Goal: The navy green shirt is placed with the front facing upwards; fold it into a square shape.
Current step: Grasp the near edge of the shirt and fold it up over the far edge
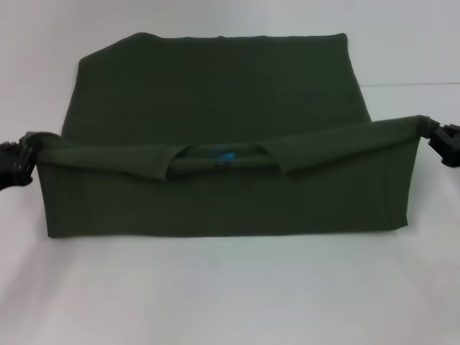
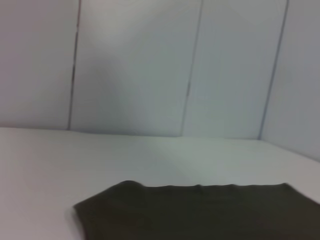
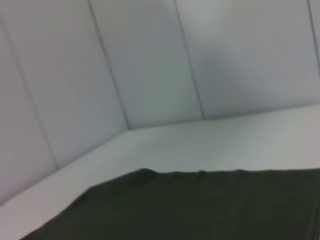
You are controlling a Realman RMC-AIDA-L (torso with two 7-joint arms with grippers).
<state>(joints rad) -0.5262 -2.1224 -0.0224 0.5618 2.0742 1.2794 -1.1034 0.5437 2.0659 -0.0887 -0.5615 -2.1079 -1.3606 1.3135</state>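
Head view. The navy green shirt (image 1: 215,122) lies on the white table (image 1: 230,287), its plain green side showing. Its near portion hangs as a raised panel between my two grippers, the panel's lower edge resting on the table close to me. The lifted top edge runs from side to side, and the collar with a small blue label (image 1: 225,156) sits at its middle, flanked by two folded-over flaps. My left gripper (image 1: 21,154) is clamped on the left corner of this raised edge; my right gripper (image 1: 440,138) is clamped on the right corner. Both stand well above the table at the shirt's outer sides.

Left wrist view. The far, flat part of the shirt (image 2: 200,212) lies on the table (image 2: 150,155), in front of pale wall panels (image 2: 135,65). My own fingers are out of shot.

Right wrist view. The same flat dark cloth (image 3: 190,205) spreads across the table (image 3: 225,140), toward a corner of the wall panels (image 3: 150,60).
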